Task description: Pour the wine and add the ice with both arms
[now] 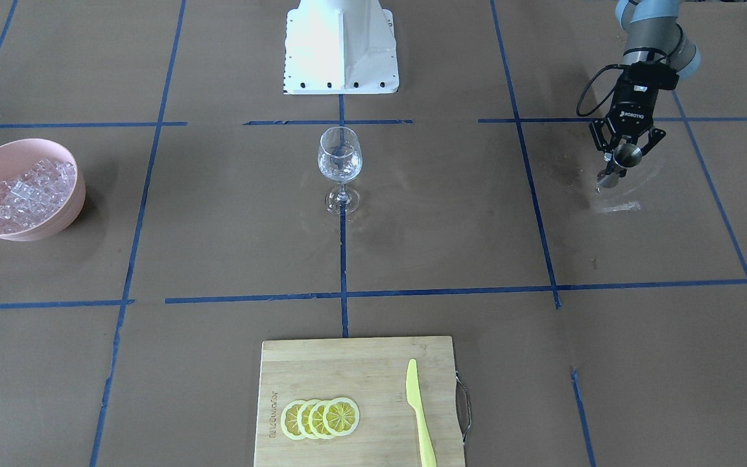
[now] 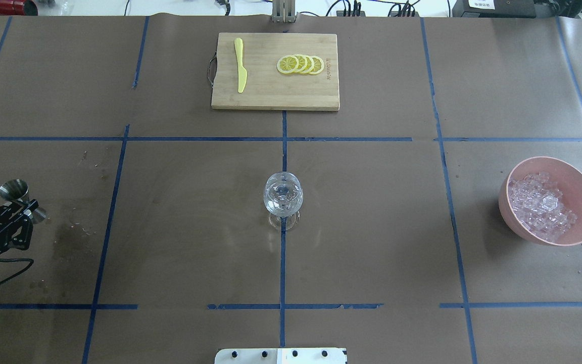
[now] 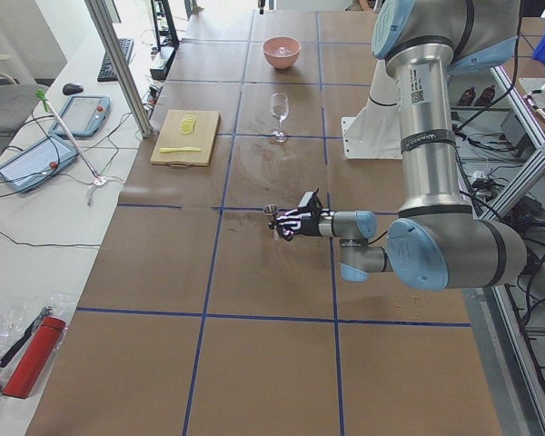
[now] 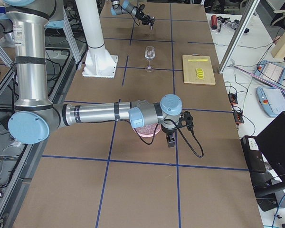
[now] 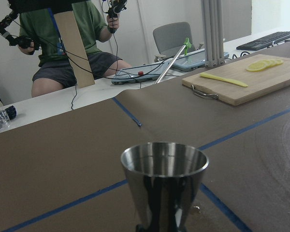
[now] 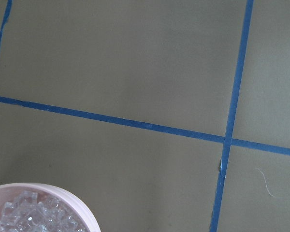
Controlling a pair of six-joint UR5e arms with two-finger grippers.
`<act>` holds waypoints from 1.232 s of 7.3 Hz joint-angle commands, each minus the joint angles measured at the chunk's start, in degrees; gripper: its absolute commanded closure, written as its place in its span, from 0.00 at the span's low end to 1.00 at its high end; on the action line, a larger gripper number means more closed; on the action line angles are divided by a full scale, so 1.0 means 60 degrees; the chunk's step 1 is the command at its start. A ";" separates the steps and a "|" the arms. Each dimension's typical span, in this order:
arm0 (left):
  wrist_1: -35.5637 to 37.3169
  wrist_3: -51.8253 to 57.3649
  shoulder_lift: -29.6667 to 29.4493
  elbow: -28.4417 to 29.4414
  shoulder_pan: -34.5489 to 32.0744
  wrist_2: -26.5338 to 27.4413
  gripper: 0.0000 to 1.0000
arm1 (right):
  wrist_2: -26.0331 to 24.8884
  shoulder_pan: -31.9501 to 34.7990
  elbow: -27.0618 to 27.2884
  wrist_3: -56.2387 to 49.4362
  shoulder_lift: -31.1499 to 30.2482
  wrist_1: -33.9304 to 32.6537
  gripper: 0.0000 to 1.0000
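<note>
My left gripper (image 1: pixel 623 159) is shut on a steel jigger (image 1: pixel 607 178) and holds it just above the table, far out on my left side. It shows at the left edge of the overhead view (image 2: pixel 29 210), and the jigger (image 5: pixel 164 181) stands upright in the left wrist view. A clear wine glass (image 1: pixel 340 155) stands upright at the table's middle (image 2: pixel 283 194). The ice (image 1: pixel 30 191) fills a pink bowl (image 2: pixel 581 187) on my right. My right gripper (image 4: pixel 171 137) hangs over that bowl; it is open. The right wrist view shows ice (image 6: pixel 29 215) at its lower left.
A wooden cutting board (image 2: pixel 271 93) at the far side carries several lemon slices (image 2: pixel 301 64) and a yellow-green knife (image 2: pixel 240 65). The white base block (image 1: pixel 341 48) stands behind the glass. Blue tape lines grid the brown table. An operator (image 5: pixel 63 43) sits beyond the table's far side.
</note>
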 commanded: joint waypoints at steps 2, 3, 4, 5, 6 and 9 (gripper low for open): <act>0.0050 -0.1422 -0.0075 0.0170 0.0115 0.0032 1.00 | -0.0003 -0.0014 -0.0004 0.0088 -0.0030 0.0070 0.00; 0.0050 -0.1569 -0.0395 0.0185 0.0130 0.0395 1.00 | -0.0003 -0.0014 0.0011 0.0088 -0.0030 0.0070 0.00; 0.0050 -0.1512 -0.0441 0.0214 0.0144 0.0645 1.00 | -0.0003 -0.0014 0.0011 0.0088 -0.0030 0.0070 0.00; 0.0050 -0.1424 -0.0558 0.0229 0.0159 0.0923 1.00 | -0.0003 -0.0014 0.0011 0.0088 -0.0030 0.0070 0.00; 0.0137 -0.1366 -0.0849 0.0562 0.0203 0.1289 1.00 | -0.0003 -0.0014 0.0011 0.0088 -0.0030 0.0070 0.00; 0.0153 -0.1350 -0.1085 0.0668 0.0408 0.1292 1.00 | 0.0012 -0.0014 0.0011 0.0088 -0.0030 0.0070 0.00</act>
